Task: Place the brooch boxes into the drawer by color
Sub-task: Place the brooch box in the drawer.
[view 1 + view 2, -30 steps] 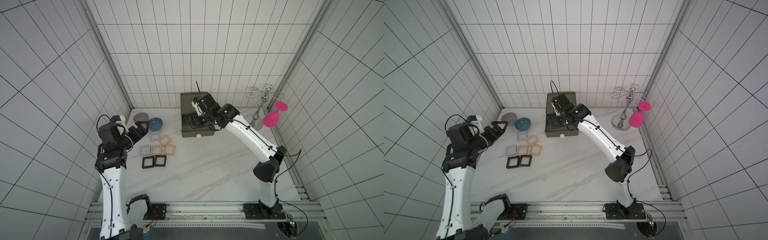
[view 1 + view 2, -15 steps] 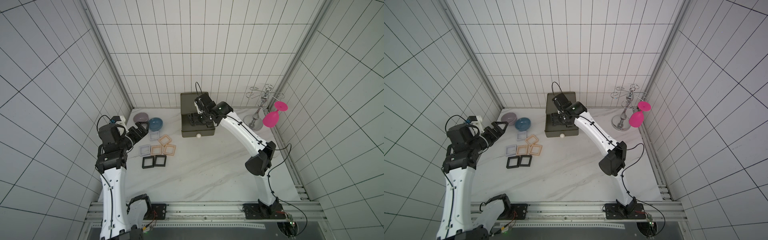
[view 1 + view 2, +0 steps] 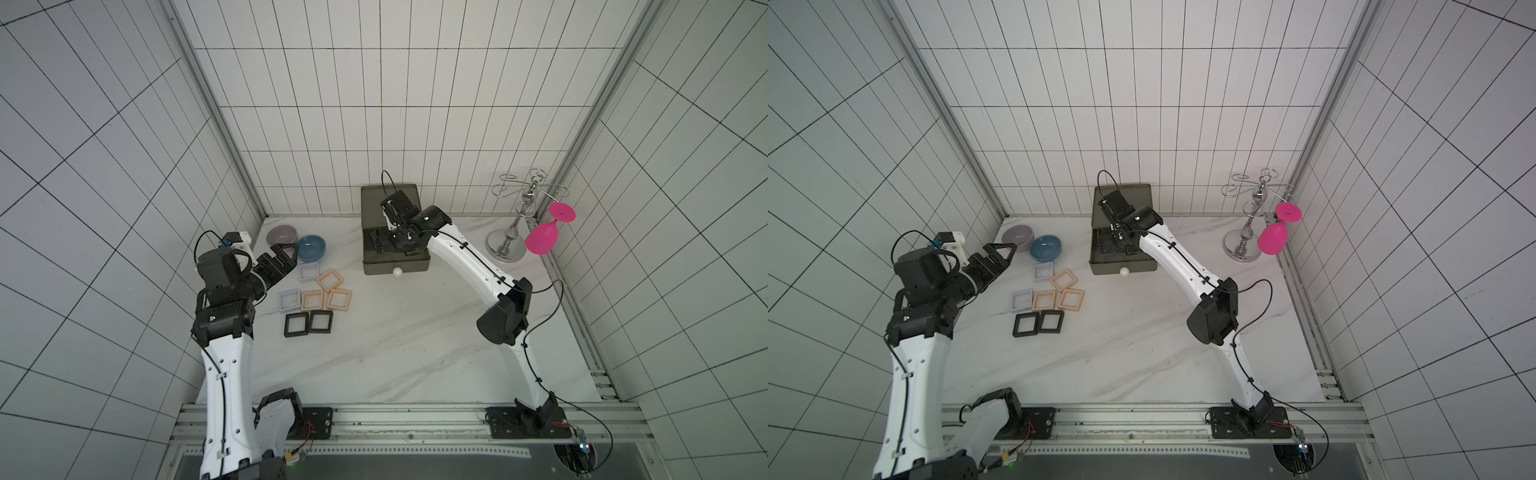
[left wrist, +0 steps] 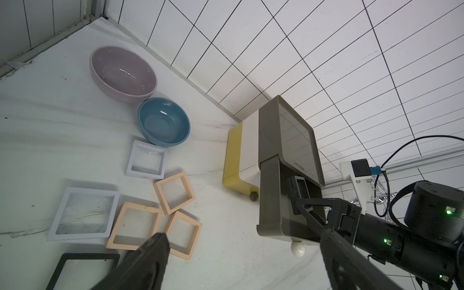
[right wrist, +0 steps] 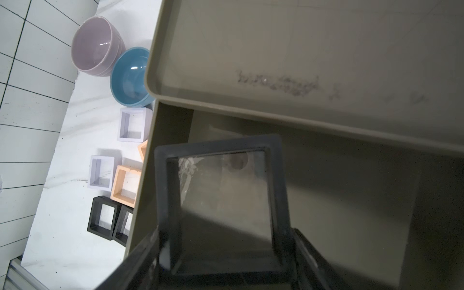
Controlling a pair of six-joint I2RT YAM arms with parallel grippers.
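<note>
Right gripper clamped on black square brooch box with clear window, held inside pulled-out dark olive-grey top tier of small three-tier plastic drawer chest; not yet released. Left gripper spread wide, empty, hovering off chest's left-arm side. There, unsorted on white marble table: two black boxes, three peach-beige boxes, two lavender-white boxes. White and yellow tiers shut. Judgement: sorting barely begun.

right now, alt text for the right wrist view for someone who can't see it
The right gripper holds a black brooch box over the open olive-grey top drawer. On the white table beyond lie lavender boxes, peach boxes and black boxes, next to a lilac bowl and a blue bowl.
</note>
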